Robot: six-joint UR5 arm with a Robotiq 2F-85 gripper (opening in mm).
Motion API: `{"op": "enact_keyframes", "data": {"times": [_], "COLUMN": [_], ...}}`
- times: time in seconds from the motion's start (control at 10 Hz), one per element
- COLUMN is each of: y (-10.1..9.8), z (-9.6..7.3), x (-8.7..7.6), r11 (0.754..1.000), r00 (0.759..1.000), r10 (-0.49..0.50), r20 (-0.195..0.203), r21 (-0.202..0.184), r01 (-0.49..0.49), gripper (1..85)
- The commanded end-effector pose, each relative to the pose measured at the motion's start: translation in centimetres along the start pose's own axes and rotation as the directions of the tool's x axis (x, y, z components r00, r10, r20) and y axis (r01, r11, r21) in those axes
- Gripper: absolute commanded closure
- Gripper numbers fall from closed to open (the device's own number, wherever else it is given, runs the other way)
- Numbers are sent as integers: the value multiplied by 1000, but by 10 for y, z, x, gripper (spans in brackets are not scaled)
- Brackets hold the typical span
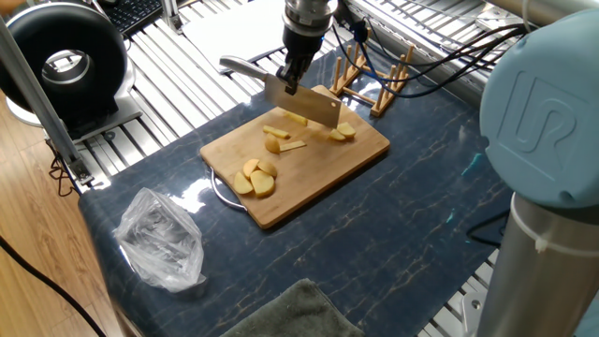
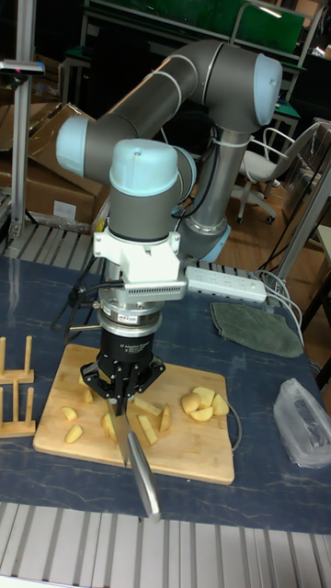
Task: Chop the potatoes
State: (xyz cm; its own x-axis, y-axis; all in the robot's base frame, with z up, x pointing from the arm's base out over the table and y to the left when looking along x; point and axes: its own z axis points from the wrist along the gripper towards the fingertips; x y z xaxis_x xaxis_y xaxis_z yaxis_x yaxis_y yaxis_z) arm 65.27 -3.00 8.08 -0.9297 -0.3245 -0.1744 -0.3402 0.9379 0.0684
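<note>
Steel cleaver [image 1: 301, 103], clamped in the tool [image 2: 122, 397], hovers mid-chop over potatoes [image 1: 272, 143]; next it needs a straight downward cut.

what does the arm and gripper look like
Grey tubular arm with light-blue joint caps, one bearing a raised UR logo. A white block with a vented edge sits at the wrist above a black two-finger gripper. Dark cables trail behind.
</note>
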Motion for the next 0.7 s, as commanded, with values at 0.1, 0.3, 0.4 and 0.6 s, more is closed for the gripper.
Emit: {"op": "enact_keyframes", "data": {"times": [0.1,0.3,0.4,0.6], "y": [0,-2,-3,-4], "z": [6,14,17,17], "x": [-3,-4,-6,-6], "r11": [1000,1000,1000,1000], "r00": [1000,999,999,998], "r10": [-1,-8,-13,-18], "r20": [25,47,53,59], "r21": [-13,-13,-12,-16], "r01": [1,9,13,19], "gripper": [847,847,847,847]}}
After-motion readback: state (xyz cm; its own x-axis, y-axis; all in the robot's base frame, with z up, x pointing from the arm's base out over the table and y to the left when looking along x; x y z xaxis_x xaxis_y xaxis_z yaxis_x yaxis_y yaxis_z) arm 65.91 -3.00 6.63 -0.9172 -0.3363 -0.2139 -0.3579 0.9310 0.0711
